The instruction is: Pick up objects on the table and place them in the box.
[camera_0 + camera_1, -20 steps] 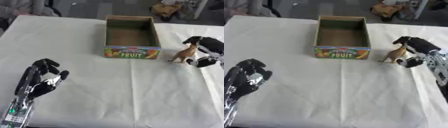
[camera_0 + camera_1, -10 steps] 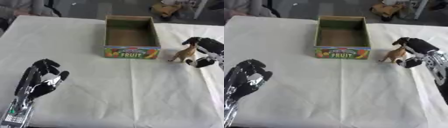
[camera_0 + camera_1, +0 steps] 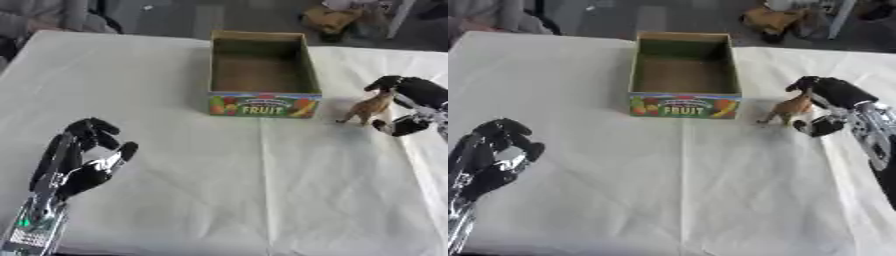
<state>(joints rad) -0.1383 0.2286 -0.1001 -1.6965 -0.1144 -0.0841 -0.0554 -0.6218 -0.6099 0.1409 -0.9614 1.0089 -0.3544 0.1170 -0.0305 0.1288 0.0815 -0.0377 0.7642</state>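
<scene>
A small brown toy animal [image 3: 367, 108] stands on the white tablecloth just right of the box. My right hand [image 3: 418, 95] comes in from the right edge and curls round it, fingers [image 3: 807, 83] at its head end and thumb [image 3: 814, 127] near its chest. The cardboard box [image 3: 262, 104], with a colourful FRUIT label on its front wall, is open at the top, and nothing shows inside it. My left hand [image 3: 80, 165] rests open at the lower left, fingers up, holding nothing.
The white tablecloth [image 3: 245, 180] covers the whole table, and its far edge runs behind the box. Beyond that edge are a brown object on the floor [image 3: 331, 20] and some furniture legs.
</scene>
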